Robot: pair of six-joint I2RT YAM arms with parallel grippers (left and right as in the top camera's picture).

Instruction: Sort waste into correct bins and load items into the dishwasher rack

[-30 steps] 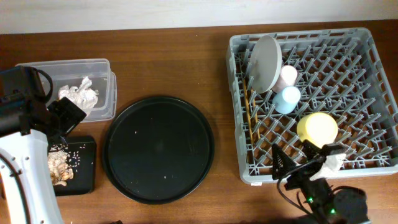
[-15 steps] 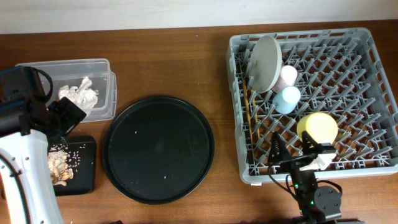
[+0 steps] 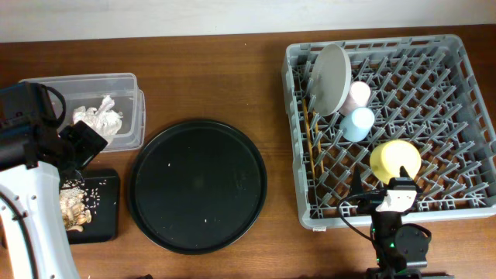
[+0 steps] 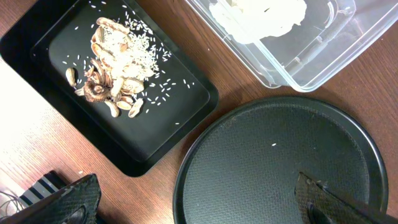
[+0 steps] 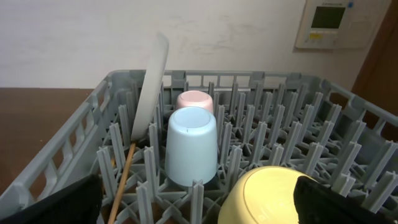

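- Napkins (image 3: pixel 99 118) lie in the clear box (image 3: pixel 46 85), food scraps (image 3: pixel 74 205) in the black tray (image 3: pixel 105 221).
- Plate (image 3: pixel 331 79), pink cup (image 3: pixel 359 94), blue cup (image 3: pixel 359 124), bowl (image 3: pixel 395 160) and chopsticks (image 3: pixel 311 143) sit in the rack (image 3: pixel 465 93).
- I judge the job finished; left end effector (image 4: pixel 199 202) and right end effector (image 5: pixel 202 202) are released, empty.

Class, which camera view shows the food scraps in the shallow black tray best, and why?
The left wrist view: the food scraps lie unobstructed in the shallow black tray, brown pieces and rice grains distinct. Overhead shows them small, partly hidden by the left arm. The right wrist view misses them entirely.
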